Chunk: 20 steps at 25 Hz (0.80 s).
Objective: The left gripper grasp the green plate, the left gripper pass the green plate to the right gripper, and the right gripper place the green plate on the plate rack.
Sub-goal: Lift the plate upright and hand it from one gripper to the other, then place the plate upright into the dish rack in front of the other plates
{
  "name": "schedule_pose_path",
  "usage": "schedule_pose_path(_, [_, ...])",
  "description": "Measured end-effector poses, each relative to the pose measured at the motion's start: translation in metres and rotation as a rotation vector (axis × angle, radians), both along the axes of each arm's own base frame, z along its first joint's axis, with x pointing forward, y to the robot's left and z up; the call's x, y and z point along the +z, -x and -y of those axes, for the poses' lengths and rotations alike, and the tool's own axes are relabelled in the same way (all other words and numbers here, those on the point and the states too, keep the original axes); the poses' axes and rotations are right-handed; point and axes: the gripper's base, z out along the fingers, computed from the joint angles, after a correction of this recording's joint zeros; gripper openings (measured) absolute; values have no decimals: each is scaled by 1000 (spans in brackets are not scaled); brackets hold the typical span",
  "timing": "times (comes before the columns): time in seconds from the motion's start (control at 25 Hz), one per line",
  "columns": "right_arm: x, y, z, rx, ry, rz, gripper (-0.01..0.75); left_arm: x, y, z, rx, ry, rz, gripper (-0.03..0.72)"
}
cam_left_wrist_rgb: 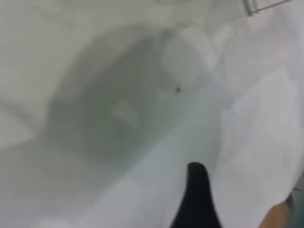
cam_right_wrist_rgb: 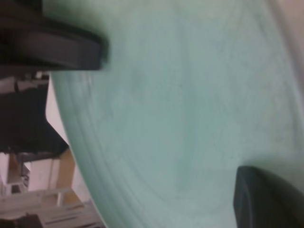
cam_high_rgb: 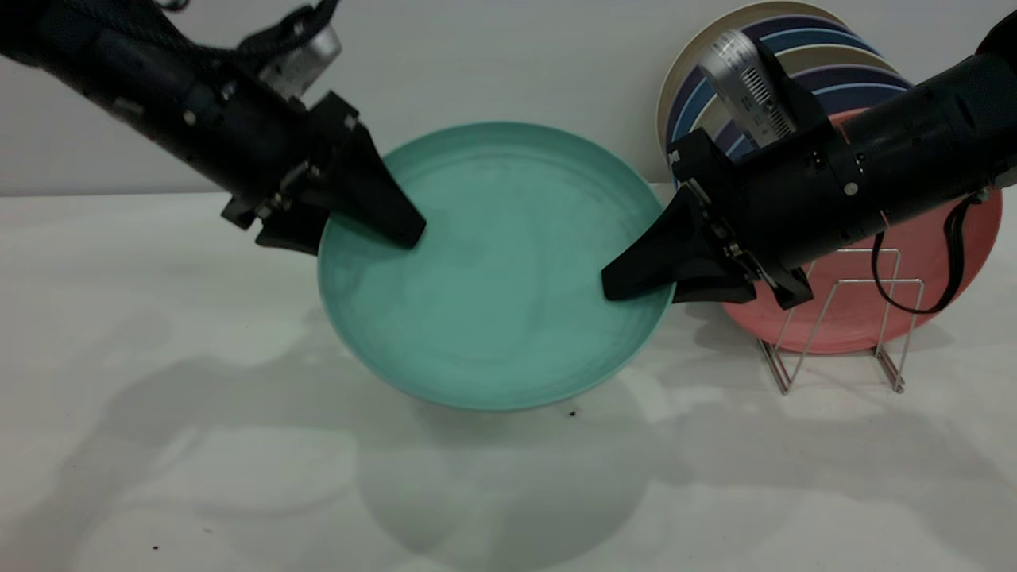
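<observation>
The green plate (cam_high_rgb: pixel 500 270) hangs tilted above the white table, its face toward the exterior camera. My left gripper (cam_high_rgb: pixel 381 234) straddles its left rim, one finger on the face and one behind, open and not holding it. My right gripper (cam_high_rgb: pixel 639 290) straddles the right rim the same way, shut on it. In the right wrist view the green plate (cam_right_wrist_rgb: pixel 190 95) fills the picture, with my right fingertip (cam_right_wrist_rgb: pixel 266 199) on it and the left gripper's finger (cam_right_wrist_rgb: pixel 61 47) at the far rim. The plate rack (cam_high_rgb: pixel 834 318) stands behind my right gripper.
A salmon-pink plate (cam_high_rgb: pixel 937 270) stands in the rack, with several blue and cream plates (cam_high_rgb: pixel 826 63) upright behind it against the wall. The left wrist view shows one black fingertip (cam_left_wrist_rgb: pixel 197 190) over the white table (cam_high_rgb: pixel 159 445) and the plate's shadow.
</observation>
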Motion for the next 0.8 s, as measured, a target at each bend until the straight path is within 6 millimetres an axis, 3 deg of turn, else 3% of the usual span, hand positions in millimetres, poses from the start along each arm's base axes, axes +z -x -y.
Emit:
schedule_pose_path(0.2, [1, -1, 6, 4, 38, 22, 63, 28, 5, -4, -40, -19, 66, 646])
schedule_pose_path(0.4, [20, -5, 25, 14, 73, 104, 62, 43, 11, -18, -82, -116, 105, 619])
schedule_pose_path(0.56, [56, -1, 34, 142, 149, 333, 62, 51, 13, -28, -70, -149, 111, 598])
schedule_pose_path(0.8, [132, 18, 44, 487, 429, 980, 62, 53, 13, -33, -56, -154, 105, 593])
